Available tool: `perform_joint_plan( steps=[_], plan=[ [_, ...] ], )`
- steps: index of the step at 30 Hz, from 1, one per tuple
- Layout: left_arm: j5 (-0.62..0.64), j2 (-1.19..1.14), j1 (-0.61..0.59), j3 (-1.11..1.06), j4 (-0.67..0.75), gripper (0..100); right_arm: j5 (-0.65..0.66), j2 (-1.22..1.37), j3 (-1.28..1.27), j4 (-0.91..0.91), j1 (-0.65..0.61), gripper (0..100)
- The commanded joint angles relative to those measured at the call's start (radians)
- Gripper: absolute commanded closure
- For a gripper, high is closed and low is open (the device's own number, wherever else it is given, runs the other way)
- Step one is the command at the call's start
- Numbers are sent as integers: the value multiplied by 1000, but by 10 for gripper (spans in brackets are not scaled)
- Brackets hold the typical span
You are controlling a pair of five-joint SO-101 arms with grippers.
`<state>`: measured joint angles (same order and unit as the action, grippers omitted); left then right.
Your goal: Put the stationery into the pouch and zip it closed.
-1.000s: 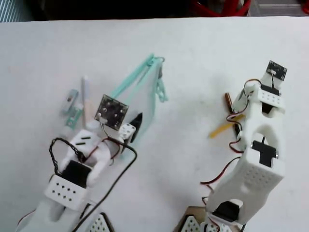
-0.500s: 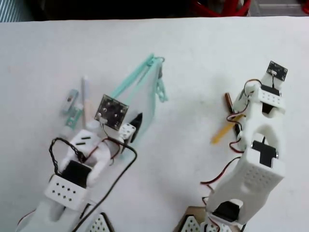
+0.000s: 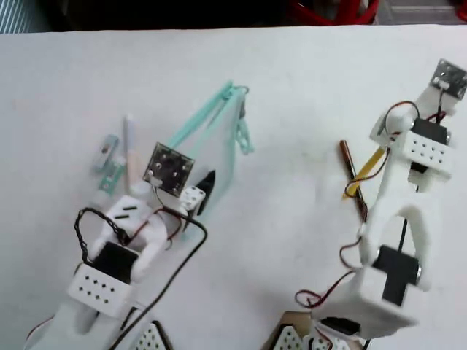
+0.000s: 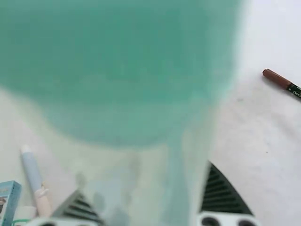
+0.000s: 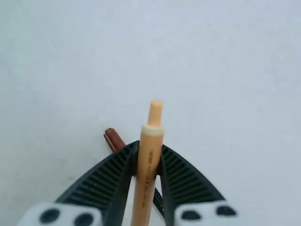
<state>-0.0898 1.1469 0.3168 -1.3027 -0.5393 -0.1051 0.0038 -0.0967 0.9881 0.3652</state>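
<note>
Step in hand: loading the pouch. At the right of the high view the right gripper [image 5: 149, 147] is clamped on a yellow pen [image 5: 150, 136]. A brown pencil [image 3: 350, 166] lies on the table [image 3: 292, 73] just beside it. The teal pouch [image 3: 211, 138] sits left of centre at the left gripper [image 3: 198, 195], whose grip cannot be told. Next move, in my judgement: carry the pen across, aligned with the pouch mouth.

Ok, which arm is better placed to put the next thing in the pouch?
Right. Its gripper is shut on the yellow pen, so it can probably carry it straight over. The left gripper sits at the pouch and is likely better kept there to steady it.
</note>
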Motion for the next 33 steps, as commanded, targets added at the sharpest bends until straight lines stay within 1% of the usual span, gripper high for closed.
perform_joint_plan(
  steps=[1, 4, 8, 13, 16, 19, 24, 29, 33],
  plan=[
    [-6, 8, -1, -3, 14, 830, 5, -200, 9, 18, -27, 981],
    [-6, 10, 2, 6, -29, 830, 14, -315, 17, 30, -77, 981],
    [-9, 44, 19, 8, -51, 830, 38, -479, 34, 31, -193, 981],
    [-11, 194, 24, -58, -64, 828, 40, -710, 132, 28, -409, 981],
    [-11, 318, 22, -115, -63, 828, 40, -794, 193, 4, -558, 981],
    [-11, 446, 27, -173, -69, 828, 40, -796, 249, -19, -684, 981],
    [-8, 596, 28, -253, -71, 828, 40, -771, 319, -7, -825, 981],
    [-11, 627, 79, -288, -71, 828, 40, -710, 325, -16, -934, 981],
    [-11, 627, 85, -296, -71, 828, 40, -628, 328, -15, -978, 981]
  ],
)
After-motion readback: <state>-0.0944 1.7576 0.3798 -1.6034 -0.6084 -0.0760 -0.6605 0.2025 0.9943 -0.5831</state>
